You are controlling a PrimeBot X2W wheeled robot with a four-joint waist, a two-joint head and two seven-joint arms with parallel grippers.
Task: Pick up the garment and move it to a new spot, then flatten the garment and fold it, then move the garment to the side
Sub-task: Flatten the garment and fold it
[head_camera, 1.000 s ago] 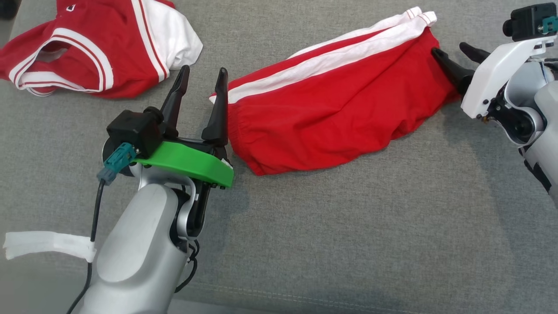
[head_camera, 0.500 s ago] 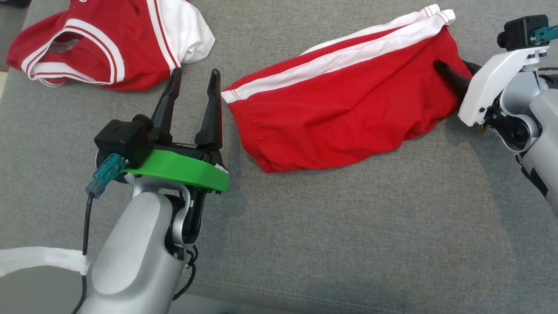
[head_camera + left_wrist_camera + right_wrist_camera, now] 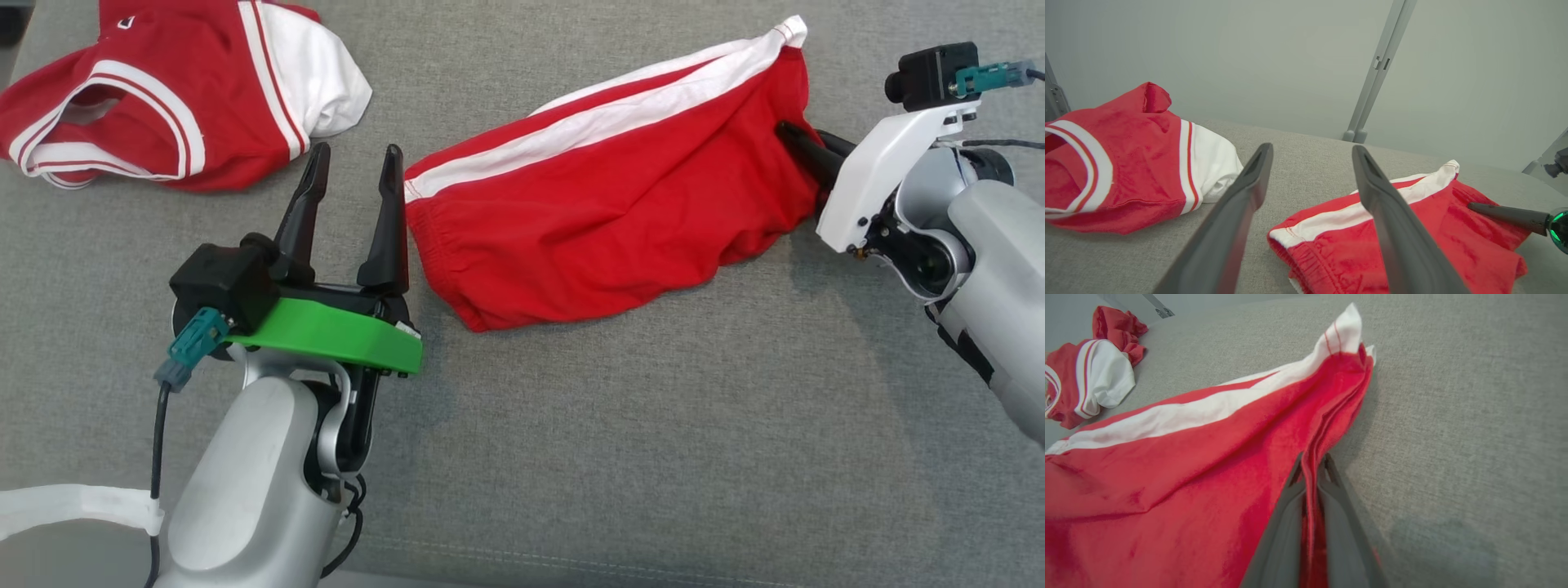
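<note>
Red shorts (image 3: 604,204) with a white side stripe lie across the grey surface, waistband end at the left, leg hem at the upper right. My right gripper (image 3: 796,139) is shut on the hem edge of the shorts (image 3: 1208,457); the right wrist view shows a red fold pinched between its fingers (image 3: 1331,486). My left gripper (image 3: 355,167) stands open just left of the waistband, with nothing between its fingers (image 3: 1241,196). The shorts (image 3: 1392,228) lie to the right of that gripper in the left wrist view.
A red and white jersey (image 3: 163,90) lies crumpled at the upper left, also seen as the jersey (image 3: 1118,163) and jersey (image 3: 1086,379). The grey fabric surface (image 3: 653,425) stretches open toward the front. A metal post (image 3: 1372,81) stands behind the surface.
The right gripper has closed onto the hem of the shorts and pulled that end slightly left. The head camera shifted between frames. The left gripper stays open beside the waistband.
</note>
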